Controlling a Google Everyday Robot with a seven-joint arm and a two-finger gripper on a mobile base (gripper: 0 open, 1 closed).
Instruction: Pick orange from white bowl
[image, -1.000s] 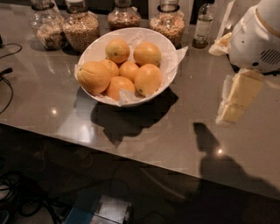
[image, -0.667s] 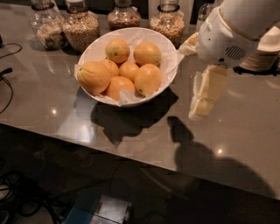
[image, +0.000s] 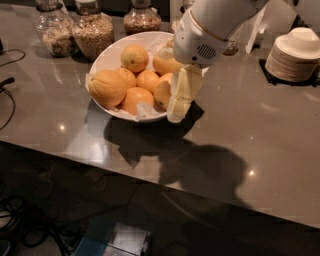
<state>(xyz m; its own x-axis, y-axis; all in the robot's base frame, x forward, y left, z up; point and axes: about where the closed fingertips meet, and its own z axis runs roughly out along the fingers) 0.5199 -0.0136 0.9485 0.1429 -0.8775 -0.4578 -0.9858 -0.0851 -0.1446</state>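
Note:
The white bowl (image: 107, 56), lined with crinkled paper, stands at the back left of the grey counter and holds several oranges. The largest, slightly lumpy orange (image: 106, 87) lies at the bowl's left side. Smaller round oranges (image: 135, 58) fill the middle and right. My gripper (image: 178, 102) hangs from the white arm over the bowl's right rim. It points down and covers part of the rightmost oranges. It is well to the right of the large orange and holds nothing that I can see.
Glass jars of grains (image: 93, 33) stand behind the bowl. A stack of white plates (image: 295, 54) sits at the back right. Cables (image: 7, 82) lie at the left edge. The counter's front edge runs diagonally below the bowl.
The arm and gripper have swung left from the right side of the counter to the bowl's right rim. The oranges and bowl have not moved.

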